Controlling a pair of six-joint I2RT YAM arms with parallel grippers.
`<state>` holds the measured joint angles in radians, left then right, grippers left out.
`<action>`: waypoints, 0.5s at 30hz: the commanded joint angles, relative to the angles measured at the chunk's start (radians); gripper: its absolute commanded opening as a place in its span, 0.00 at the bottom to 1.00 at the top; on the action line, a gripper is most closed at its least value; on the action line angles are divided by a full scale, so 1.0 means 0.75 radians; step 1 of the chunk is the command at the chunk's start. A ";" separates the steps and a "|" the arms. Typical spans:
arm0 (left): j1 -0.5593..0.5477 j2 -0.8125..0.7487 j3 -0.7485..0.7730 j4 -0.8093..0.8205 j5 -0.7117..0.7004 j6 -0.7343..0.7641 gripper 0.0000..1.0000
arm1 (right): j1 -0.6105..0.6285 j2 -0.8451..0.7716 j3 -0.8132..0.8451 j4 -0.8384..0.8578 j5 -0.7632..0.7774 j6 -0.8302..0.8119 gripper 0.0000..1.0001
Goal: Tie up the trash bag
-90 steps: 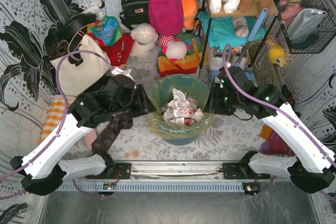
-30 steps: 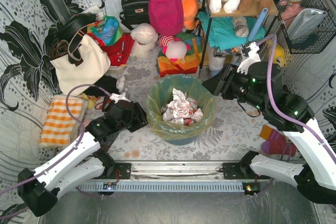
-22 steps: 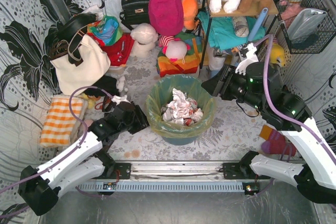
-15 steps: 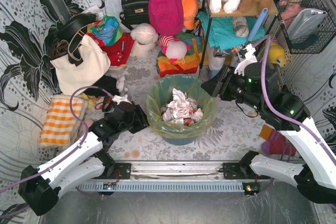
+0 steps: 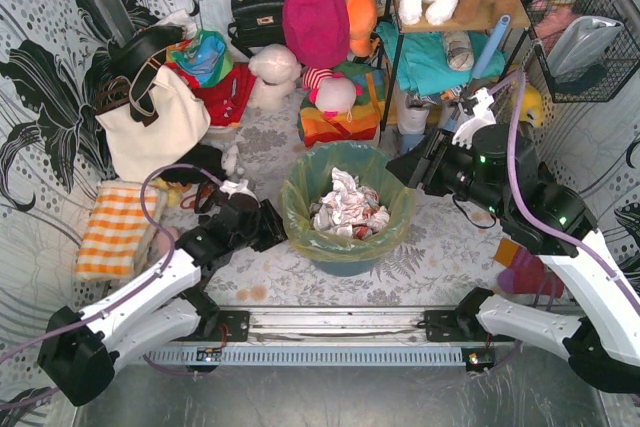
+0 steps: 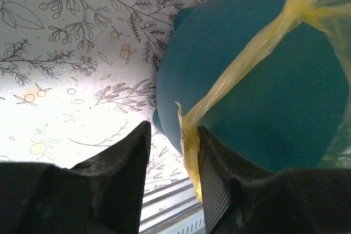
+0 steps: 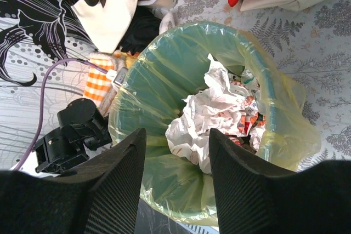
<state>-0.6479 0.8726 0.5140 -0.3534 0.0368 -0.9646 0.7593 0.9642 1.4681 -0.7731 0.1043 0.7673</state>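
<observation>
Trash bag (image 5: 300,209) in bin (image 6: 263,91) holds paper (image 5: 345,209). Left gripper (image 6: 173,131) beside bin, parted, perhaps straddling bag strand; right gripper (image 7: 176,135) above bin, parted.

trash bag (image 5: 300,202) open, untied | left fingers (image 5: 272,232) beside its rim | right fingers (image 5: 402,171) near rim

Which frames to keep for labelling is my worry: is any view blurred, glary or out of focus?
Top external view: evenly lit, sharp throughout. Left wrist view: washed-out glare on the floral-print table; the left claw dark and soft. Right wrist view: the thin translucent yellow-green plastic trash bag is crisp, the right claw blurred.
</observation>
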 commanded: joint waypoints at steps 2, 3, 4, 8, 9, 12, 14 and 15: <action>0.003 -0.014 -0.010 0.088 0.002 0.028 0.40 | 0.008 -0.040 -0.038 0.008 0.004 0.037 0.49; 0.003 -0.022 -0.004 0.076 -0.004 0.032 0.37 | 0.007 -0.041 -0.043 -0.004 0.015 0.043 0.49; 0.003 -0.030 0.005 0.062 -0.009 0.035 0.34 | 0.008 -0.040 -0.050 -0.020 0.026 0.047 0.49; 0.003 -0.074 0.053 -0.012 -0.052 0.043 0.16 | 0.008 -0.001 -0.055 -0.183 0.155 0.083 0.46; 0.003 -0.083 0.062 -0.025 -0.060 0.043 0.13 | 0.006 0.009 -0.045 -0.236 0.209 0.084 0.45; 0.003 -0.094 0.098 -0.060 -0.080 0.050 0.08 | 0.006 0.023 -0.018 -0.340 0.349 0.079 0.45; 0.003 -0.086 0.128 -0.083 -0.088 0.059 0.06 | 0.004 0.039 -0.019 -0.373 0.386 0.074 0.45; 0.003 -0.077 0.144 -0.090 -0.093 0.065 0.06 | 0.001 0.048 -0.034 -0.378 0.386 0.075 0.44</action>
<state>-0.6479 0.8154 0.5587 -0.4065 0.0071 -0.9432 0.7593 0.9882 1.4342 -0.9600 0.2810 0.8089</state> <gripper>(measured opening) 0.068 0.447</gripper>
